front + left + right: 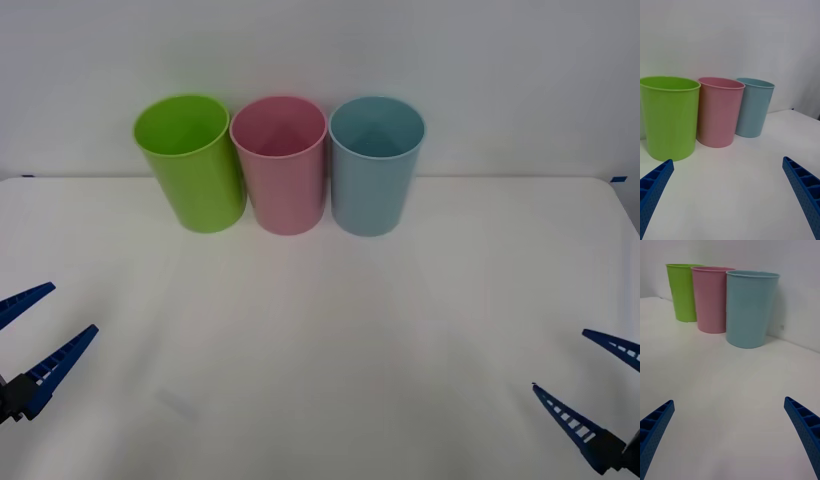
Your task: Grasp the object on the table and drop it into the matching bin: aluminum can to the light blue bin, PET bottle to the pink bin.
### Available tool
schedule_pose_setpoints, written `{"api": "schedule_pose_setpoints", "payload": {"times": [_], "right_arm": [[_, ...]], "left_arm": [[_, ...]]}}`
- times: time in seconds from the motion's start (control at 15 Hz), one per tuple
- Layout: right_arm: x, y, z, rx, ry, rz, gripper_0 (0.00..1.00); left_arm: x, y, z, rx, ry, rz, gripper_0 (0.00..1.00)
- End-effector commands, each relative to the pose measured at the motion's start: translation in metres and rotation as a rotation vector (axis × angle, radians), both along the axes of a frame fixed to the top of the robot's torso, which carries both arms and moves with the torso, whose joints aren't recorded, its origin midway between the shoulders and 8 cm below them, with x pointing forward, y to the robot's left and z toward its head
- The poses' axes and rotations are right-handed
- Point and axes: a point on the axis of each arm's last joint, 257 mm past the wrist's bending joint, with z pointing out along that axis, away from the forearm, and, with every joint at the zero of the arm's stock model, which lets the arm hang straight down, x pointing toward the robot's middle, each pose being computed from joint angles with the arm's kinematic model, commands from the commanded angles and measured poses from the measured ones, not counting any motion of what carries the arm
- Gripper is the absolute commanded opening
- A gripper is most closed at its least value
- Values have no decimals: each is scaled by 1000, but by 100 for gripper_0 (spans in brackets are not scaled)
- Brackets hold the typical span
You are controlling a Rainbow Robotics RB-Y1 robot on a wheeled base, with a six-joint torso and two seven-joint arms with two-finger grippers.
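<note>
The light blue bin (pixel 376 180) (pixel 749 311) (pixel 754 108) stands upright at the back of the white table (pixel 320 330), on the right of a row. The pink bin (pixel 285 180) (pixel 710 300) (pixel 718 112) stands beside it in the middle. The object, aluminum can or PET bottle, is out of view. My left gripper (pixel 72 308) (pixel 727 160) hovers open at the table's near left. Over the near right, my right gripper (pixel 560 360) (pixel 728 401) is open too. Nothing lies between either pair of fingers.
A lime green bin (pixel 195 175) (pixel 680 292) (pixel 668 120) stands at the left end of the row, close against the pink one. A white wall rises right behind the bins. The tabletop between the grippers and the bins is bare.
</note>
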Motion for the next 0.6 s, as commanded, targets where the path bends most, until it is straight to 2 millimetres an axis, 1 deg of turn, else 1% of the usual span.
{"api": "schedule_pose_setpoints", "payload": {"times": [0.07,0.6], "right_arm": [[-5,-7,-10,7,26,-13,100],[-8,-8,-12,-1,30,-16,100]], "left_arm": [[0,0,0,0,0,0,100],[0,0,0,0,0,0,100]]}}
